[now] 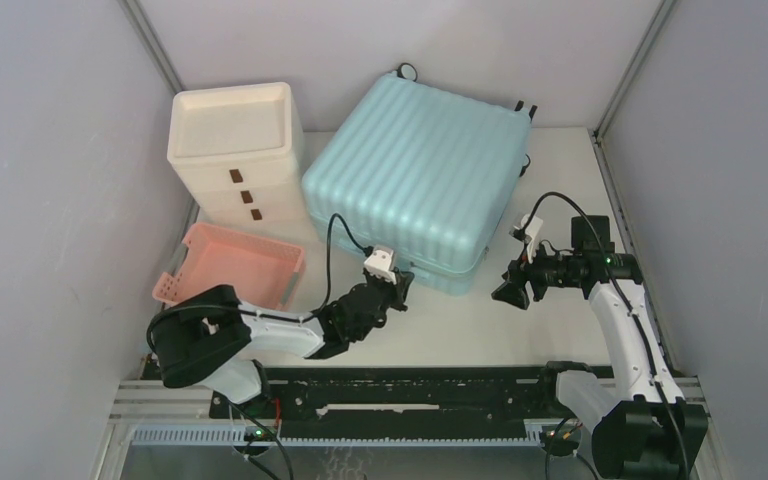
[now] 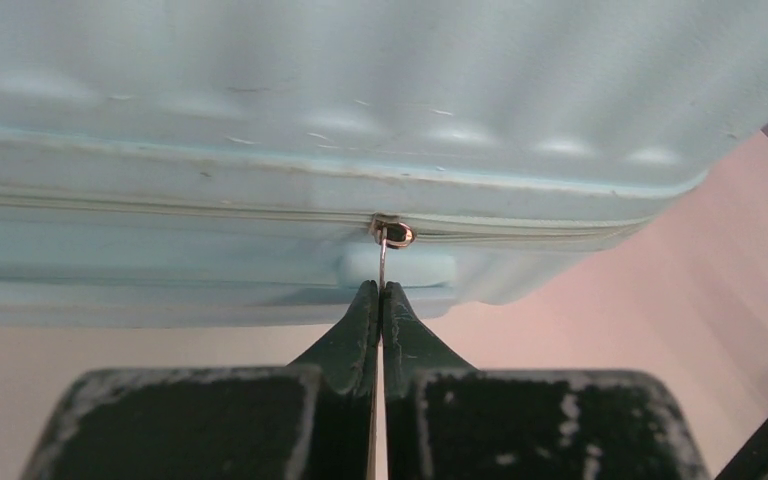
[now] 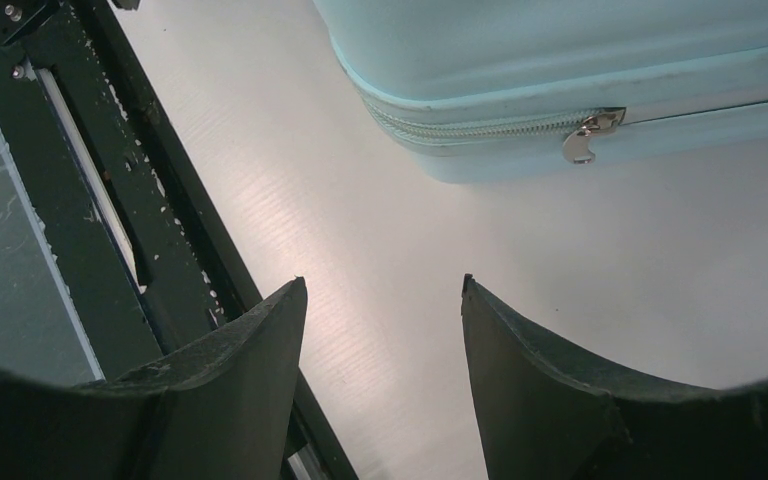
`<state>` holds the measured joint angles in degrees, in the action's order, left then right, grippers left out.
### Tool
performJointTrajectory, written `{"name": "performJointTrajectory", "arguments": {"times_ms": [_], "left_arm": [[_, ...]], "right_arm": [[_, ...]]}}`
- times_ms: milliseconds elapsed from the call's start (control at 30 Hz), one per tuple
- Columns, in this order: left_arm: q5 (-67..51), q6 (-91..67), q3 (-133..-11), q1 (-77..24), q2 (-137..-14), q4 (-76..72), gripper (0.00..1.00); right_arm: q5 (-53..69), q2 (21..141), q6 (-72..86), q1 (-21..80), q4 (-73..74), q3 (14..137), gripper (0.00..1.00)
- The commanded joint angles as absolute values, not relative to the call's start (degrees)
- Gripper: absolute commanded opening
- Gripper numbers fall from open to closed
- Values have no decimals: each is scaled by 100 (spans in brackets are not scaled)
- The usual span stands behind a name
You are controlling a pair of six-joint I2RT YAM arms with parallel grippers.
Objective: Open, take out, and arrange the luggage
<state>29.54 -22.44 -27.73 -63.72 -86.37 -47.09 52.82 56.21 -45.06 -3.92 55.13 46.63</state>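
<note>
The pale aqua luggage (image 1: 415, 175) lies flat and closed at the table's back middle. My left gripper (image 1: 401, 284) is at its near side, shut on a thin metal zipper pull (image 2: 383, 262) that hangs from the slider (image 2: 392, 233) on the zip line. The luggage shell (image 2: 360, 100) fills the top of the left wrist view. My right gripper (image 1: 509, 293) is open and empty above the table, just right of the luggage's near right corner (image 3: 430, 150). A second silver zipper pull (image 3: 582, 145) hangs on that corner's side, apart from the right fingers (image 3: 260, 340).
A cream-white drawer cabinet (image 1: 235, 150) stands left of the luggage. A shallow pink basket (image 1: 235, 265) lies in front of it, beside my left arm. The black base rail (image 1: 410, 395) runs along the near edge. Grey walls close in the table.
</note>
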Motion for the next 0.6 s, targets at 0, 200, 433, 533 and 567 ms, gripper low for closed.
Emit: {"name": "performJointTrajectory", "arguments": {"times_ms": [0,200,433,533,567], "left_arm": [[3419,-2072,-2549,-6039,-8306,-4897,0],[3384,-1977,-2333,-5680,-8027,-4794,0],[3253,-1782,-2146,-5216,-7612,-4526,0],[3164,-1703,-2108,-4981,-7454,-4414,0],[3138,-1685,-2088,-4911,-7408,-4374,0]], "right_arm": [[5304,5611,-4536,-352,5449,4869,66],[5292,5612,-4528,-352,5449,4869,66],[5282,5627,-4536,-343,5449,4869,66],[5282,5633,-4538,-334,5445,4865,66],[5278,5634,-4535,-334,5449,4869,66]]}}
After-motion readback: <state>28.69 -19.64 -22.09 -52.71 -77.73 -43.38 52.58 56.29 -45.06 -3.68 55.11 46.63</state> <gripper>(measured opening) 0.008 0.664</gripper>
